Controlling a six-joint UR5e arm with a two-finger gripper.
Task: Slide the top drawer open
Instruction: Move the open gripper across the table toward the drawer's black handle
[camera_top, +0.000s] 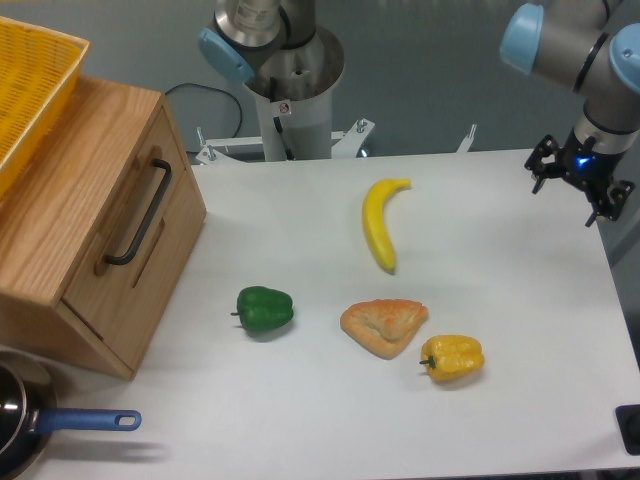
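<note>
Camera: banana (381, 235), peppers btwn claw (579, 191) & top drawer (135, 235).

we are looking through a single fixed camera, raised above the near edge of the counter (480, 420) and tilting down across it toward the arm's base (290, 75) at the far side. we are standing far enough back to take in nearly the whole white surface, while the wooden cabinet (60, 210) at the left and the gripper (578, 180) at the upper right are sitting close to the frame's edges.
</note>
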